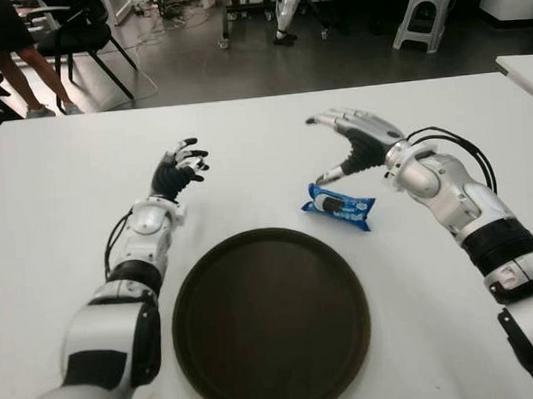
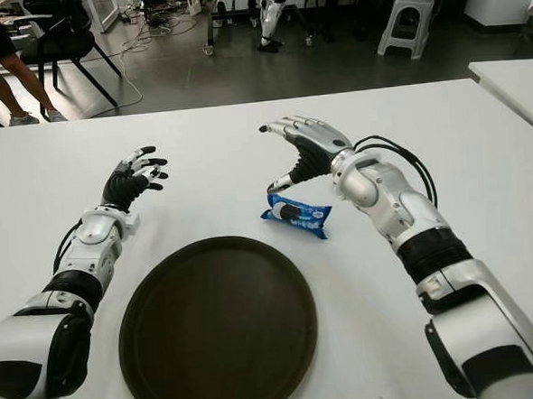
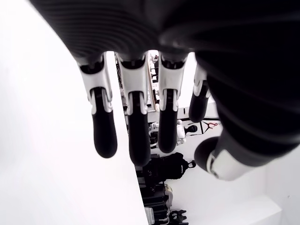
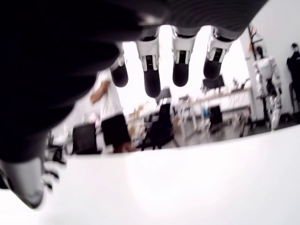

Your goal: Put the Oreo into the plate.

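Observation:
A blue Oreo packet (image 1: 338, 207) lies on the white table (image 1: 59, 203), just beyond the right rim of the round dark brown plate (image 1: 271, 319). My right hand (image 1: 349, 145) hovers directly behind and above the packet, fingers spread, thumb tip pointing down close to the packet's far end. It holds nothing. My left hand (image 1: 180, 169) shows to the left of the plate, beyond its far-left rim, fingers relaxed and holding nothing. The right wrist view shows the spread fingers (image 4: 152, 77) with the room and bare table beneath.
The plate holds nothing. Beyond the table's far edge stand black chairs (image 1: 85, 39), a white stool (image 1: 421, 14) and a person's legs (image 1: 24, 79). A second white table (image 1: 528, 70) begins at the far right.

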Controlling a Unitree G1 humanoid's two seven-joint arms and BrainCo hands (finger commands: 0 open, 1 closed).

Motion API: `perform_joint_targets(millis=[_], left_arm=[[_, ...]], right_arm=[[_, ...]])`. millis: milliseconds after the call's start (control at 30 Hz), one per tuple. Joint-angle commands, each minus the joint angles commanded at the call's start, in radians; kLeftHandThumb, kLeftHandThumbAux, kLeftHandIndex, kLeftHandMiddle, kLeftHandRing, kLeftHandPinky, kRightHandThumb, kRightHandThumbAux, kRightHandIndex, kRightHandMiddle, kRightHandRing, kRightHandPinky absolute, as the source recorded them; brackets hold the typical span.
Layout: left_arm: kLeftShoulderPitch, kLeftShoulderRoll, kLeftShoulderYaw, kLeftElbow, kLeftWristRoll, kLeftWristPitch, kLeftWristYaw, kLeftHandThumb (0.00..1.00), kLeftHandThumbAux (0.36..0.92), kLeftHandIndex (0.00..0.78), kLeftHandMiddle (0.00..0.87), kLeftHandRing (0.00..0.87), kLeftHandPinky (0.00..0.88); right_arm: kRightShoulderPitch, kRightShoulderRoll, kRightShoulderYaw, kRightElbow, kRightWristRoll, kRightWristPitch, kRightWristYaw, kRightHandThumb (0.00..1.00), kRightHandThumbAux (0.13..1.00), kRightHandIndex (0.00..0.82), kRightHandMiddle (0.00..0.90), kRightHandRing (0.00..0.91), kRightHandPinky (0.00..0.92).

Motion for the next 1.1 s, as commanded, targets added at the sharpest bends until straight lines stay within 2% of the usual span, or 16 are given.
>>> perform_joint_targets(millis=[67,300,633,900,1033,1100], left_arm=[[0.0,-0.001,0.002,0.0,-0.003,0.001,-0.003,0.194,0.668,0.184,0.313,0.364,0.408],[0.0,-0.006,0.013,-0.001,-0.015,0.001,-0.016,0.228,0.673,0.175,0.313,0.367,0.421],[0.0,-0.01,0.016,-0.003,-0.017,0.001,-0.007,0.225,0.661,0.182,0.316,0.363,0.41],[-0.001,-0.011,0.011,-0.005,-0.013,0.002,-0.002,0.222,0.66,0.18,0.317,0.369,0.418],[-0.001,-0.012,0.01,-0.005,-0.014,0.003,-0.006,0.223,0.669,0.182,0.317,0.371,0.423],[-0.002,-0.012,0.01,-0.006,-0.013,0.004,-0.007,0.227,0.676,0.181,0.316,0.372,0.427]], right_arm=[[0.002,0.006,-0.004,0.006,0.0,0.0,-0.02,0.0,0.65,0.014,0.026,0.056,0.127],[0.0,0.012,0.003,0.017,-0.003,0.025,-0.014,0.0,0.694,0.022,0.03,0.053,0.093],[-0.002,0.001,0.037,-0.005,-0.029,0.083,0.075,0.0,0.727,0.0,0.001,0.002,0.015],[0.005,0.007,0.081,0.028,-0.054,0.091,0.11,0.0,0.732,0.0,0.0,0.0,0.002],[0.008,0.039,0.129,0.093,-0.08,0.09,0.107,0.0,0.733,0.0,0.0,0.0,0.003],[0.014,0.037,0.14,0.098,-0.085,0.084,0.108,0.0,0.742,0.0,0.0,0.0,0.002]])
